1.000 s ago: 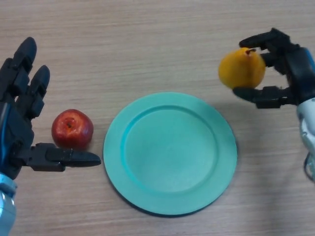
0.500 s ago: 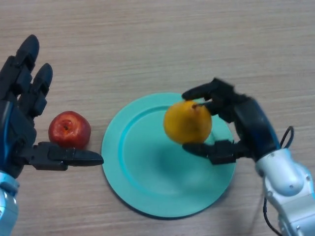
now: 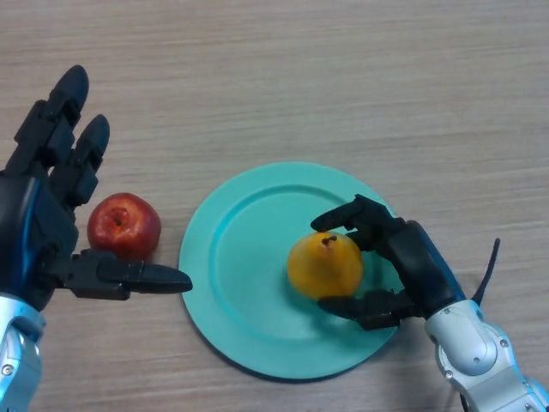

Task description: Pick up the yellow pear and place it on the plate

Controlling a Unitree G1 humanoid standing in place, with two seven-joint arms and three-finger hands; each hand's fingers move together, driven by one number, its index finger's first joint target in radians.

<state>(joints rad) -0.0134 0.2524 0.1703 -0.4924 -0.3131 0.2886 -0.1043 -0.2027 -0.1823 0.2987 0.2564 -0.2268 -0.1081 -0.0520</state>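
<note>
The yellow pear rests on the teal plate, right of the plate's middle, stem up. My right hand is curled round the pear from the right, fingers above it and thumb below it. My left hand is open at the left edge, fingers straight, thumb pointing toward the plate.
A red apple lies on the wooden table just left of the plate, between my left hand's fingers and thumb, not held.
My right hand carried the pear from the upper right down and left onto the plate. The left hand shifted only slightly.
</note>
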